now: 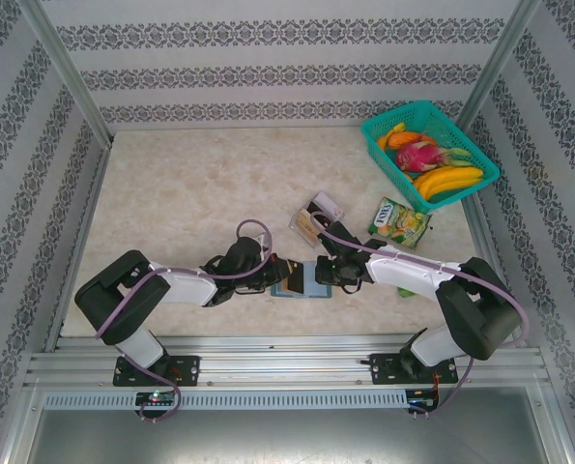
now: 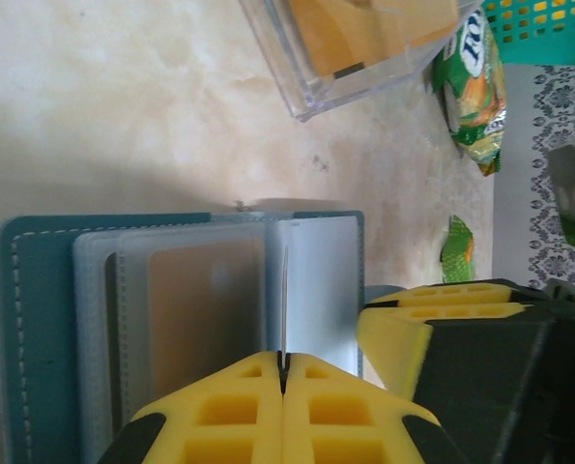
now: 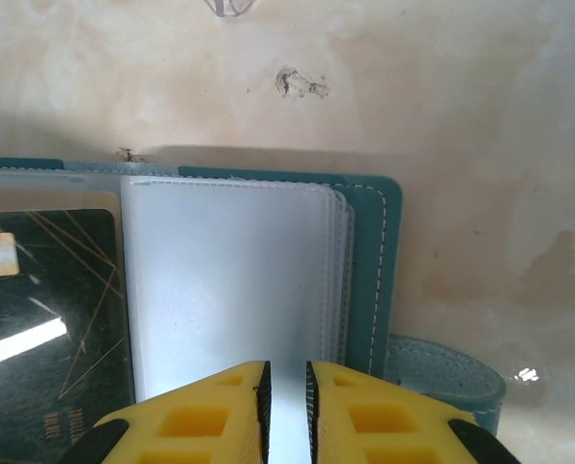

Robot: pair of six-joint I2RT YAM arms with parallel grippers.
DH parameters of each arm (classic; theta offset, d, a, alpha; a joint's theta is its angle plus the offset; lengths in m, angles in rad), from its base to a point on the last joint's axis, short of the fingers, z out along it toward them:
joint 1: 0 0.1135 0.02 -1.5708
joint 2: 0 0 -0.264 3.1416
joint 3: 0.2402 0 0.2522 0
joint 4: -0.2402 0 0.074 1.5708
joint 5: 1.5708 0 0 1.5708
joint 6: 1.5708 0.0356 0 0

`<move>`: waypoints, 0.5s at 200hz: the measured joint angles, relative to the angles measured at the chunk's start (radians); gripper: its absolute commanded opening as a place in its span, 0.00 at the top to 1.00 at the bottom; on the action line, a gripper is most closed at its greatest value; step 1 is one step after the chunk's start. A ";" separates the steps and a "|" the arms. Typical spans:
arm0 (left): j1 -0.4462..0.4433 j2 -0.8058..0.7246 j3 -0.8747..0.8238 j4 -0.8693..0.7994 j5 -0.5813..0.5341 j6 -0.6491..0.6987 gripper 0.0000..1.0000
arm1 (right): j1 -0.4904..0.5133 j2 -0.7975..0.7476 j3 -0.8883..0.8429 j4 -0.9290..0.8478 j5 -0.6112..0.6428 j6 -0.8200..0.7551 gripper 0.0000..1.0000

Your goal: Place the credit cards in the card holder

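1. Table (image 1: 171, 193): the left half and far side are bare. A clear tray (image 1: 316, 217) lies just beyond centre, a snack packet (image 1: 398, 220) is beside it on the right, and a basket (image 1: 430, 155) sits in the far right corner.
2. Card holder (image 1: 306, 282): it lies open and flat near the table's near edge, between the 2 arms and near the tray but apart from it.
3. Cards: 1 tan-gold card (image 2: 205, 309) sits inside a clear sleeve on the holder's left side. 1 black card (image 3: 45, 319) is held by the left fingers over the holder. Another tan card (image 2: 364, 29) lies in the tray.
4. Left fingers (image 2: 229, 406): pressed together on the black card, which stands upright near the holder's spine.
5. Right fingers (image 3: 200, 406): a narrow slit apart, with nothing visibly pinched. The tips are over the right-hand sleeve stack (image 3: 229, 280); I cannot tell whether they touch it.
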 measured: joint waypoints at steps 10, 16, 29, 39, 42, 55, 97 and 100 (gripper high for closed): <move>0.000 0.007 0.000 0.000 0.000 -0.003 1.00 | 0.000 0.000 0.000 0.000 0.000 0.000 0.80; 0.000 0.010 0.000 0.000 0.000 -0.003 1.00 | 0.000 0.000 0.000 0.000 0.000 0.000 0.80; 0.000 0.016 0.001 0.001 0.000 -0.005 1.00 | 0.000 0.000 0.000 0.000 0.000 0.000 0.80; 0.000 0.023 0.001 0.005 0.000 -0.010 1.00 | 0.000 0.000 0.000 0.000 0.000 0.000 0.80; 0.000 0.024 0.001 0.006 0.000 -0.010 1.00 | 0.000 0.000 0.000 0.000 0.000 -0.001 0.80; 0.000 0.034 0.001 0.017 0.000 -0.016 1.00 | -0.003 0.002 0.000 0.000 0.002 -0.003 0.80; -0.002 0.043 0.001 0.050 0.000 -0.022 1.00 | -0.011 0.035 0.000 0.000 0.018 -0.012 0.81; -0.003 0.043 0.001 0.050 0.000 -0.022 1.00 | -0.011 0.035 0.000 0.000 0.019 -0.015 0.81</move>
